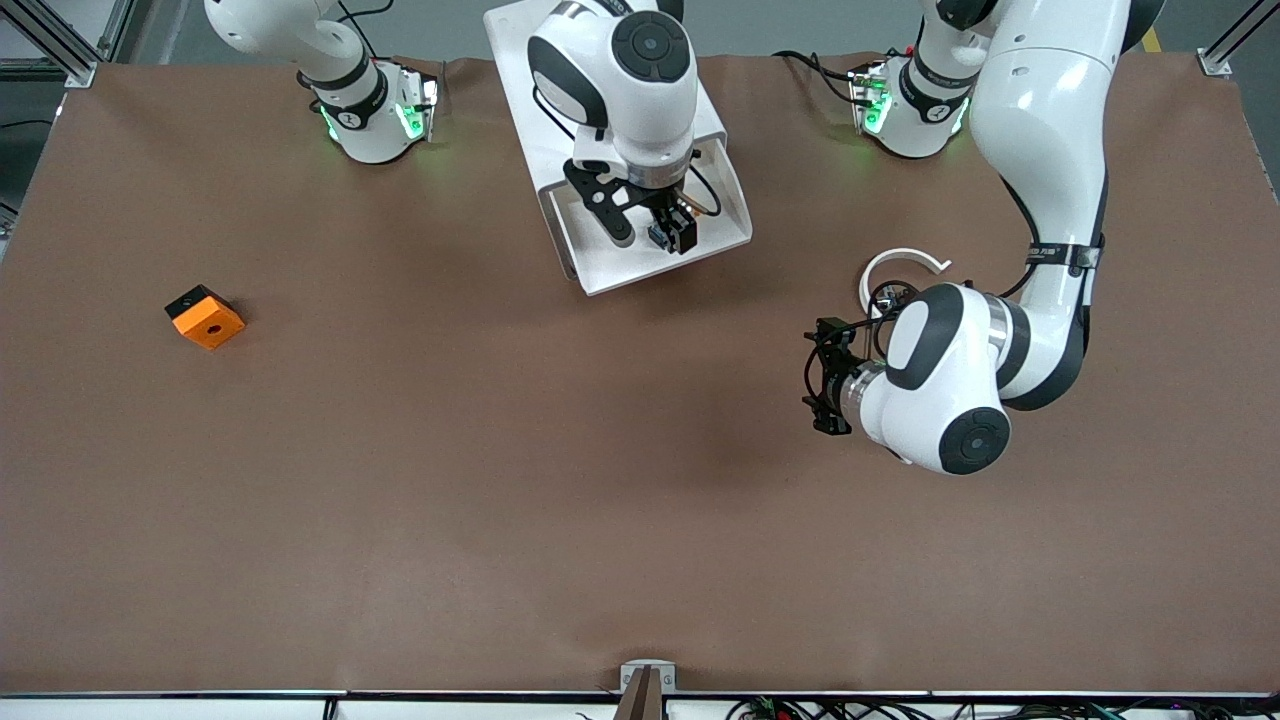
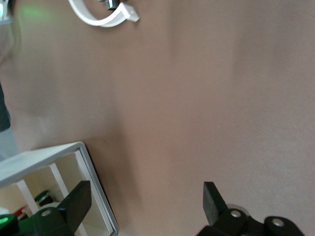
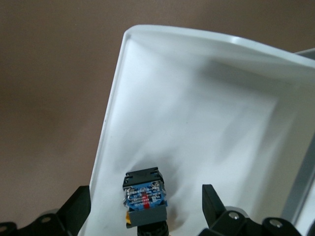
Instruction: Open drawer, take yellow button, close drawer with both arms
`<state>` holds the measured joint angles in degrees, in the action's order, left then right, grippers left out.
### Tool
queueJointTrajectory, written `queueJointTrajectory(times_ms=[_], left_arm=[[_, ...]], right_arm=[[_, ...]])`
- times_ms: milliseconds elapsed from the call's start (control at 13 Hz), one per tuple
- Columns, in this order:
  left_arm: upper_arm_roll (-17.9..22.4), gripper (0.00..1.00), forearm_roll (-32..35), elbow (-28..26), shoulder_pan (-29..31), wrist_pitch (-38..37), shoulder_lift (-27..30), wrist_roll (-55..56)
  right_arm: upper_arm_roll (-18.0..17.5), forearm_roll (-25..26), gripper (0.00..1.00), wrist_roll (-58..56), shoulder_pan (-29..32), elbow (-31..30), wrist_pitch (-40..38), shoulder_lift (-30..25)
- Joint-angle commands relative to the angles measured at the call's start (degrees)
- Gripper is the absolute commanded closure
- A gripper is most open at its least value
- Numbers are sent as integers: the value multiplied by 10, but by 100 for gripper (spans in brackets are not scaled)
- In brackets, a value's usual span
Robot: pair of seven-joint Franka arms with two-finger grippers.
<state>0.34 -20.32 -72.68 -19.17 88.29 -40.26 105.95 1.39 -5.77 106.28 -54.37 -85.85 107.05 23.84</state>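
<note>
Front view first: we see the drawer [image 1: 725, 235] pulled out of the white cabinet [image 1: 520, 60] near the middle of the table [image 1: 500, 480], between the two arm bases. The right gripper [image 1: 672, 235] hangs over the open tray with its fingers spread wide on either side of the button [image 1: 683, 214]. In the right wrist view the button [image 3: 145, 196] lies on the white floor of the drawer [image 3: 197, 108], close to one side wall, blue-black body up and a strip of orange-yellow cap showing at its edge; the two black fingers [image 3: 214, 201] stand apart from it on both sides, so nothing is gripped.

We find the left gripper [image 1: 822, 375] over bare table toward the left arm's end, turned sideways, well apart from the cabinet. Its wrist view shows the fingers [image 2: 214, 201] wide and empty over the brown surface, with a corner of the cabinet [image 2: 83, 152] at one edge. A white curved band [image 1: 900, 262] lies on the table just beside the left arm's forearm. The orange cube [image 1: 205, 317] sits alone toward the right arm's end of the table, nearer the front camera than the drawer.
</note>
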Motion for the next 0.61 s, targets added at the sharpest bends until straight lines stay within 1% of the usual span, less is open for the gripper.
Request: queueJointTrajectory(times_ms=[0,307,383,536], left_arm=[[8,0,12,4,2,26,16,-62],[10,0,19,4,8,65,27,-214],[9,0,35,4,8,71,29,-263],[7,0,76,2,5,75,38,-311]], right_arm=[[8,-2,0,9,-8,20,-4,12],[8,-1,0,5,-13,20,18,24],[8,-1,0,4,-13,20,18,27],[8,-2,0,2,-14,20,18,27]])
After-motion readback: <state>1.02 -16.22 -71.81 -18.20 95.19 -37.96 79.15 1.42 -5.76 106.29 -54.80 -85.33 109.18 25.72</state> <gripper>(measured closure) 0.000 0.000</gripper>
